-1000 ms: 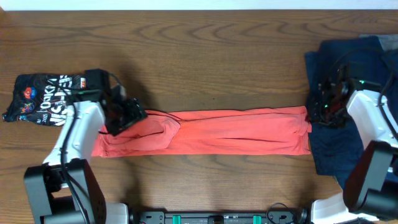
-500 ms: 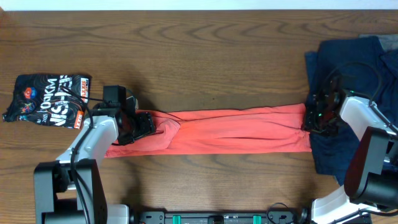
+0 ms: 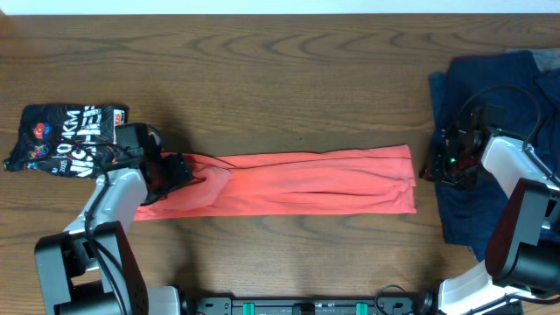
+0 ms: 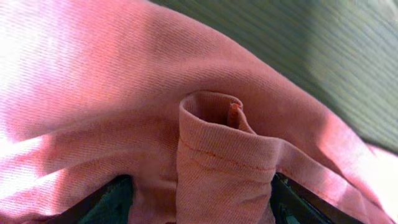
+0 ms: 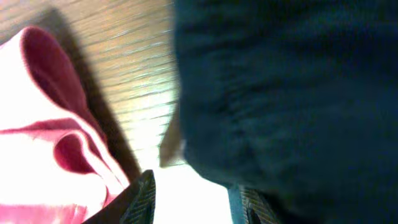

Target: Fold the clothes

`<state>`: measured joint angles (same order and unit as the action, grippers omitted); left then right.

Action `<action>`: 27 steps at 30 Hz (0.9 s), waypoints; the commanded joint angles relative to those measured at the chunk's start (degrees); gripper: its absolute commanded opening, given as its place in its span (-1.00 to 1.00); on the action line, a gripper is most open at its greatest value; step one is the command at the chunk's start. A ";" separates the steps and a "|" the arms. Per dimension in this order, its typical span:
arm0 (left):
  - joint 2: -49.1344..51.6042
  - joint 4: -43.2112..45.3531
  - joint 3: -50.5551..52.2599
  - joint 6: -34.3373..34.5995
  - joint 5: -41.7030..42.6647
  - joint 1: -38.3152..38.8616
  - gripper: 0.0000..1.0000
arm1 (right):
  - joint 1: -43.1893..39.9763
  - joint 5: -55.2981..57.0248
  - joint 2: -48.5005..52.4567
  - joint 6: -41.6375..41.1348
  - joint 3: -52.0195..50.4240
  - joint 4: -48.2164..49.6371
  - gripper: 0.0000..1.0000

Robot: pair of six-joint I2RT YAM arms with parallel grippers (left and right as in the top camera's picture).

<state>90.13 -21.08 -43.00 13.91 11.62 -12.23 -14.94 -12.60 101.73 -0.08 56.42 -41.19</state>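
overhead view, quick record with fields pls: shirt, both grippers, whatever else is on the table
shirt: coral-red T-shirt, folded into a long strip running left to right on the wooden table
left gripper: left gripper open around a bunched fold at the strip's left end
right gripper: right gripper open, holding nothing, apart from the strip's right end
other: navy garment at the right; black printed shirt at the far left
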 commanded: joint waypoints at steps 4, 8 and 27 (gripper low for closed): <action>1.90 -0.24 1.86 0.11 1.03 -0.87 0.62 | 3.85 -12.74 1.79 6.45 -1.60 -2.01 0.12; 0.90 -0.44 1.75 0.11 3.02 -0.90 0.83 | 3.85 -14.95 1.79 6.60 -1.60 -3.96 0.30; -13.40 -5.46 1.75 1.22 5.92 -0.87 0.96 | 9.22 -17.00 1.81 5.99 -1.79 -2.10 0.02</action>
<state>76.71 -25.50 -41.32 14.63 16.82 -12.75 -7.99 -30.59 102.74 7.16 55.24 -43.90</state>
